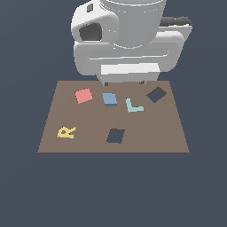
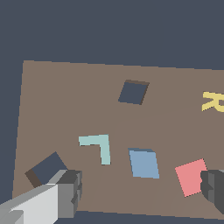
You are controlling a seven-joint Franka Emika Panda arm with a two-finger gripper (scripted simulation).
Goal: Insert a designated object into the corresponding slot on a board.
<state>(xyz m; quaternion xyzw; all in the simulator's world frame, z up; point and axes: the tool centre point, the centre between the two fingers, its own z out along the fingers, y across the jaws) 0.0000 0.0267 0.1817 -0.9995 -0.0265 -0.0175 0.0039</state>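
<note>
The blue square block (image 1: pixel 109 99) (image 2: pixel 144 163) lies flat on the brown board (image 1: pixel 150 133) (image 2: pixel 65 100), between a pink square and a teal L. The slot (image 1: pixel 115 135) (image 2: pixel 133 92), a dark, slightly tilted square cut-out, sits nearer the board's front edge in the exterior view. My gripper (image 1: pixel 124 83) (image 2: pixel 142 192) hangs open over the board's far edge, just behind the block. Its two fingers (image 2: pixel 70 192) are spread wide, with nothing between them.
A pink square (image 1: pixel 84 95) (image 2: pixel 192 176) lies on the exterior view's left of the block. A pale teal L (image 1: pixel 133 106) (image 2: pixel 98 146) and a diamond-turned dark cut-out (image 1: pixel 156 94) (image 2: pixel 46 168) lie on its right. A yellow R (image 1: pixel 66 131) (image 2: pixel 213 101) sits front left.
</note>
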